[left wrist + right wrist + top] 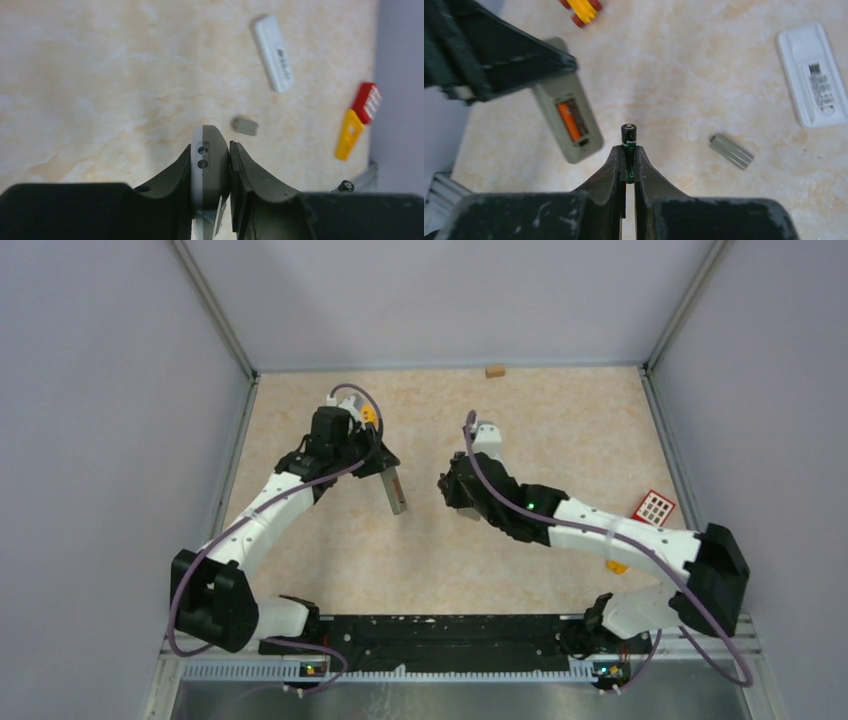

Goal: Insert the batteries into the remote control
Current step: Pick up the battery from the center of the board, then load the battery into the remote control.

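My left gripper (210, 147) is shut on one end of the grey remote control (210, 170) and holds it above the table. In the top view the remote (394, 490) slants down from the left gripper (375, 462). In the right wrist view the remote's (589, 145) open compartment holds one orange battery (569, 122). My right gripper (628, 148) is shut on a dark green-black battery (628, 135), whose tip sticks out past the fingertips, just right of the remote. In the top view the right gripper (452, 490) sits close to the remote's right side.
A white remote (816, 75) lies label up, and a grey battery cover (731, 151) lies on the table between it and my right gripper. A red grid block (654, 506) and a yellow piece (617, 567) sit at the right. A small brown block (494, 370) lies by the back wall.
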